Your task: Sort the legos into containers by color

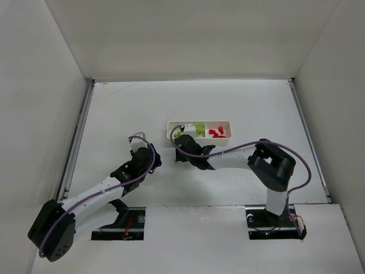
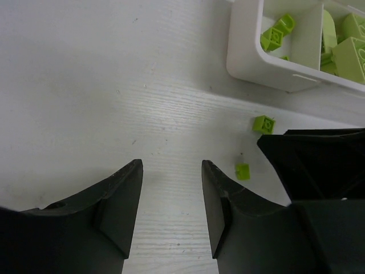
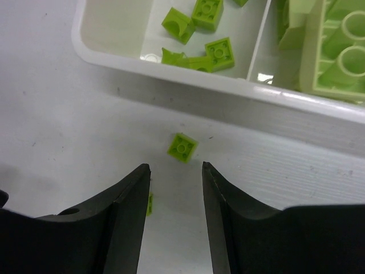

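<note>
The white tray (image 1: 227, 122) holds red legos (image 1: 215, 133) in its right container and lime-green ones (image 1: 198, 129) in the middle. In the right wrist view, several small green bricks (image 3: 219, 52) lie in the left container and bigger green pieces (image 3: 336, 51) in the one beside it. One loose green lego (image 3: 182, 147) lies on the table just ahead of my open right gripper (image 3: 175, 168) (image 1: 180, 142). A second loose lego (image 3: 149, 204) peeks from behind its left finger. My left gripper (image 2: 171, 165) (image 1: 142, 149) is open and empty, left of both loose legos (image 2: 263, 124) (image 2: 242, 170).
The tray's near wall (image 3: 188, 71) stands a short way beyond the loose bricks. The right gripper's black body (image 2: 319, 165) fills the right side of the left wrist view, close to my left fingers. White walls enclose the table.
</note>
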`<state>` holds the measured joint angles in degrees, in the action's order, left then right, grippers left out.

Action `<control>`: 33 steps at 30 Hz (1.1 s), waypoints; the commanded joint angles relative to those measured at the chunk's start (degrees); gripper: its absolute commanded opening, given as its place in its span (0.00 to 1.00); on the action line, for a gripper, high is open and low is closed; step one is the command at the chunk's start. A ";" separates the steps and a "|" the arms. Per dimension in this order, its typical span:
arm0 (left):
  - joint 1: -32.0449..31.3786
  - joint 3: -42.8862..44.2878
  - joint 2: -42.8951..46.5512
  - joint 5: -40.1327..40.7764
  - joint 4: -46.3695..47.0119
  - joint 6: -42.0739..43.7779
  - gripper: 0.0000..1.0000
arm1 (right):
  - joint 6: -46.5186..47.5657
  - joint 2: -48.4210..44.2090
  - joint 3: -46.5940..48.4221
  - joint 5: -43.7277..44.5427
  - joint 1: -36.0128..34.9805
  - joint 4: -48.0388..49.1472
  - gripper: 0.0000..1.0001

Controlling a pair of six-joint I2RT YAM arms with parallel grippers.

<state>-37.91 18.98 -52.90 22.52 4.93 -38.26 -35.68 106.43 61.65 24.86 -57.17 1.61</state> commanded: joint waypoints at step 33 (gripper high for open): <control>-11.44 -0.62 -3.95 0.51 4.56 -4.46 0.41 | 2.01 -5.89 5.93 5.82 -0.28 -1.26 0.17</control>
<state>-48.45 14.92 -55.11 22.41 6.98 -41.04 -36.82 102.59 65.67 31.22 -59.79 -2.35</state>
